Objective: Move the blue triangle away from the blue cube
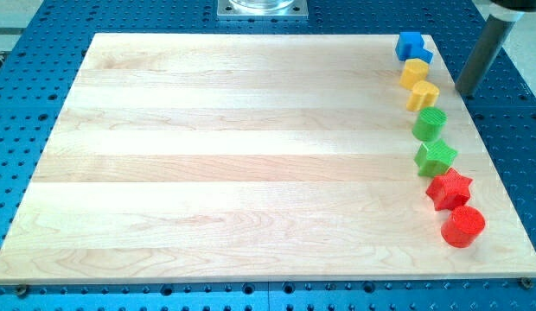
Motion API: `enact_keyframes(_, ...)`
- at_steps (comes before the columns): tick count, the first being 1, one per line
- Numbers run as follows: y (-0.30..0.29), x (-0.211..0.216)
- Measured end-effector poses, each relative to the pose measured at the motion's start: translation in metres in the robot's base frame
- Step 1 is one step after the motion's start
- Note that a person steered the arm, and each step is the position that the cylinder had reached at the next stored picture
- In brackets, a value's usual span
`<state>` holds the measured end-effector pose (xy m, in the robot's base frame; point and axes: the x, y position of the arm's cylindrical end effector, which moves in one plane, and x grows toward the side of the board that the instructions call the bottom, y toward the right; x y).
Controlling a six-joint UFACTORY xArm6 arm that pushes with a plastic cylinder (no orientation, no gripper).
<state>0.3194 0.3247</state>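
Observation:
Two blue blocks sit pressed together at the board's top right corner. The blue cube [409, 42] is the upper left one, and a smaller blue piece, apparently the blue triangle [424, 56], touches its lower right side. My tip [469, 92] is to the right of the blocks, by the board's right edge. It is level with the lower yellow block and below and right of the blue pair, touching no block.
A column of blocks runs down the right side of the wooden board [251, 155]: two yellow blocks [414, 72] [424, 94], a green cylinder [430, 123], a green star-like block [436, 157], a red star [448, 188] and a red cylinder [462, 226].

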Motion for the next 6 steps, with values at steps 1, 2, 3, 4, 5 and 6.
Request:
enact_keyframes(1, -0.005, -0.041)
enact_keyframes(2, -0.052, -0.059)
enact_keyframes(3, -0.099, -0.038)
enact_keyframes(4, -0.103, -0.027)
enact_keyframes(5, -0.131, -0.023)
enact_keyframes(6, -0.174, -0.06)
